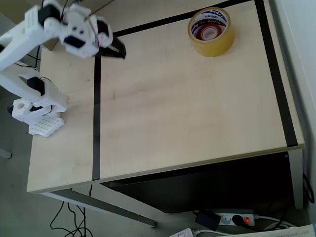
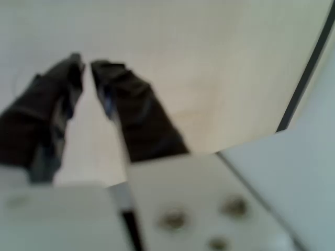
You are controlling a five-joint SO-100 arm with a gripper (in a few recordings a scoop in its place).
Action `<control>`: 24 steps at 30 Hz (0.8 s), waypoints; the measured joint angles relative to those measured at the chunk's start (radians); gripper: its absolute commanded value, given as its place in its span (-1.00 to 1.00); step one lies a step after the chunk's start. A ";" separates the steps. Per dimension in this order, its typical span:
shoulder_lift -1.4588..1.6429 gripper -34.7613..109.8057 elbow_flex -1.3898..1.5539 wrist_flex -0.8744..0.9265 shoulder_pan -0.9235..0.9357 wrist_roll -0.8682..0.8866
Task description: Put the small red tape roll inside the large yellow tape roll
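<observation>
In the overhead view the red tape roll (image 1: 209,32) already sits inside the hollow of the yellow tape roll (image 1: 211,31), which lies flat near the table's (image 1: 187,113) far edge, at about one o'clock from the table's middle; so the placing looks done, as far as this view can tell; both rolls lie flat with their holes facing up. The gripper (image 1: 120,51) hovers well apart from them, over the black tape line at roughly eleven o'clock from the table's middle; the rolls lie at about three o'clock from its tips, slightly farther back. In the wrist view the two dark fingers (image 2: 133,112) nearly meet at their tips with nothing between them; the picture is blurred, yet a thin gap shows; they grasp nothing. Any coming move is probably a retreat, away from the rolls.
</observation>
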 measured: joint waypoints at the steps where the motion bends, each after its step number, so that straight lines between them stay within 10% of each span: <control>1: 0.037 -0.52 0.074 -0.048 0.011 0.009; 24: 0.522 -0.52 0.834 -0.428 0.041 0.038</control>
